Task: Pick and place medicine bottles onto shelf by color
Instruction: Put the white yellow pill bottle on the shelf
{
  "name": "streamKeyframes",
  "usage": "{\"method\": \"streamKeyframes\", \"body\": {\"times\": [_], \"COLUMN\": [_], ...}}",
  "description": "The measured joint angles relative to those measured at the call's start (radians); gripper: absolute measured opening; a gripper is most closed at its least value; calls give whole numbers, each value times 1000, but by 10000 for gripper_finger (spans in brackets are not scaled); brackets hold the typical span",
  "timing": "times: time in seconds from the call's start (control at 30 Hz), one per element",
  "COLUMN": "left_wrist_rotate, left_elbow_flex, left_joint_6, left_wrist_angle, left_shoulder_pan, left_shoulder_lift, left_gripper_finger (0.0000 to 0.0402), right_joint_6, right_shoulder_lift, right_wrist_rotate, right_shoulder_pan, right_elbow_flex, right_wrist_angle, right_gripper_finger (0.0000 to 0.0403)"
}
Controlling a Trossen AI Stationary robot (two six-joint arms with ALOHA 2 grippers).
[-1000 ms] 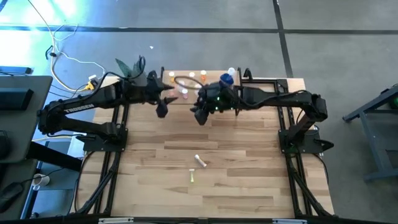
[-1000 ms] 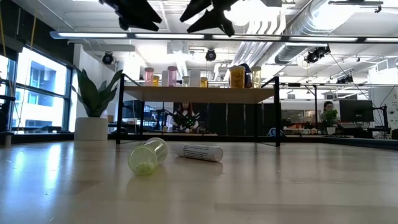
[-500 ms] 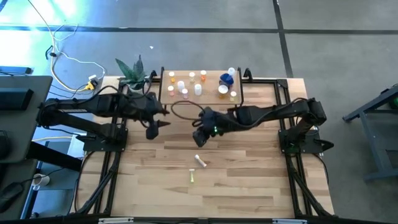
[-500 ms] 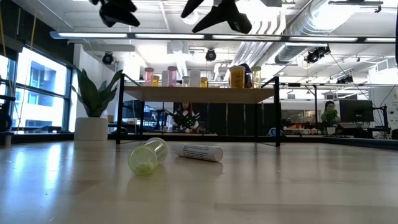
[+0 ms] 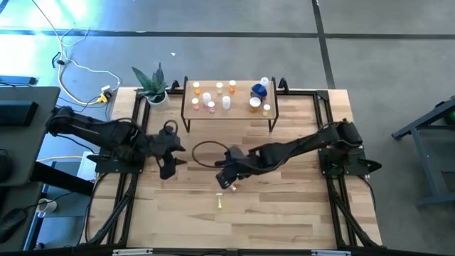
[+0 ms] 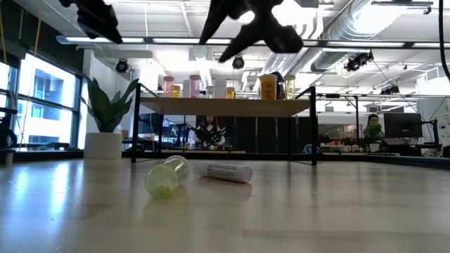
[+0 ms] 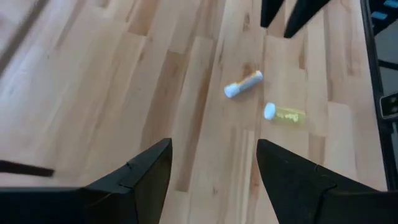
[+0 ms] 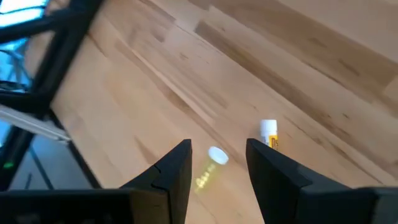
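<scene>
The right gripper (image 5: 226, 180) hangs above the middle of the wooden table (image 5: 284, 213), its two dark fingers (image 8: 174, 171) parted with a clear gap between them and nothing in that gap; through it, the right wrist view shows bare boards and, beyond the fingertips, two bottles lying on their sides. The nearer one to this gripper is the white bottle (image 5: 229, 185), which lies just under and beside the gripper in the high view (partly hidden by it there); the yellow-green bottle (image 5: 220, 203) lies a little nearer the front edge of the table, apart from the white one. In the low view both rest flat on the tabletop, the yellow-green bottle (image 6: 166, 176) with its end toward the camera and the white bottle (image 6: 227, 171) just beside it, while both grippers show only as dark shapes high overhead, touching nothing. The left gripper (image 5: 170, 166) hovers over the left part of the table, its fingers (image 7: 140, 177) spread wide and empty. Farther back, the shelf (image 5: 190, 114) stands at the far edge of the table carrying the other bottles, white, pink and orange ones in small groups and the larger blue bottle (image 5: 259, 90) toward its right end. A potted plant (image 5: 151, 83) stands just beside the shelf's left end.
</scene>
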Motion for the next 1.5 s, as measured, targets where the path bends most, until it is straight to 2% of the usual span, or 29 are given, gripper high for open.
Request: {"method": "streamKeyframes", "body": {"times": [0.33, 0.47, 1.0, 1.5], "left_wrist_rotate": [-96, -121, -163, -170], "left_elbow_flex": [-26, -26, -26, -26], "left_joint_6": [-135, -143, -164, -163], "left_wrist_angle": [6, 7, 9, 8], "left_shoulder_pan": [-143, -181, -200, -200], "left_shoulder_lift": [0, 0, 1, 1], "left_gripper_finger": [225, 225, 225, 225], "right_joint_6": [-45, -53, -98, -45], "right_shoulder_lift": [126, 177, 301, 319], "right_wrist_rotate": [0, -28, -135, -188], "right_shoulder_pan": [-26, -40, -44, -45], "right_elbow_flex": [0, 0, 0, 2], "right_wrist_angle": [-4, 3, 32, 28], "right_gripper_finger": [142, 142, 139, 53]}}
